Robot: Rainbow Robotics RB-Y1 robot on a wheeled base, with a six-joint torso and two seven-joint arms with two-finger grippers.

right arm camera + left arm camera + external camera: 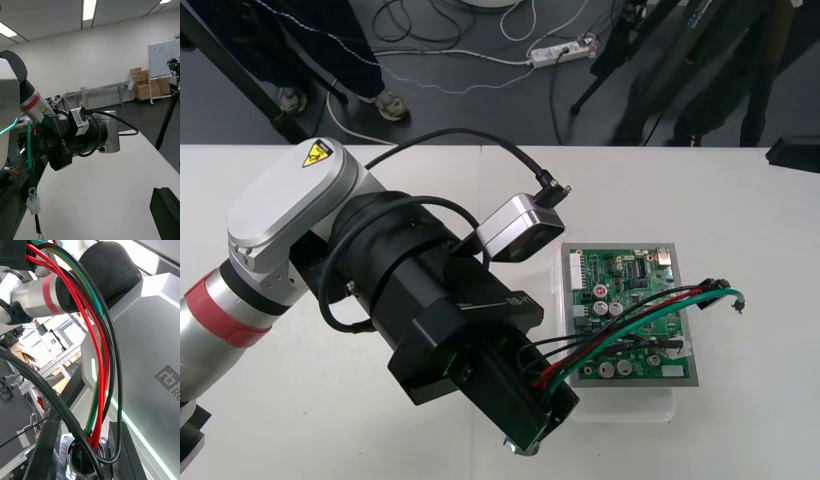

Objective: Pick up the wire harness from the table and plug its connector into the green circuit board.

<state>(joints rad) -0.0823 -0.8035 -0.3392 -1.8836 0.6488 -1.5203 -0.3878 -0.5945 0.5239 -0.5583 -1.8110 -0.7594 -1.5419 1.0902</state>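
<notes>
From where I stand the left tool (535, 425), low in mid-frame, is clamped on the wire harness (670, 298) at its round socket (80, 459) (pick-up done, I'd judge), while the plug (727, 296) hangs past the green circuit board (620, 270)'s right edge, not yet seated.

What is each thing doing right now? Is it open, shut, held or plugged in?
left gripper: shut, fingers clamping the harness's metal socket.
wire harness: held by its socket end, wires stretching across over the board.
plug: not in the board, out past its right edge.
green circuit board: lying flat on its white base.
</notes>
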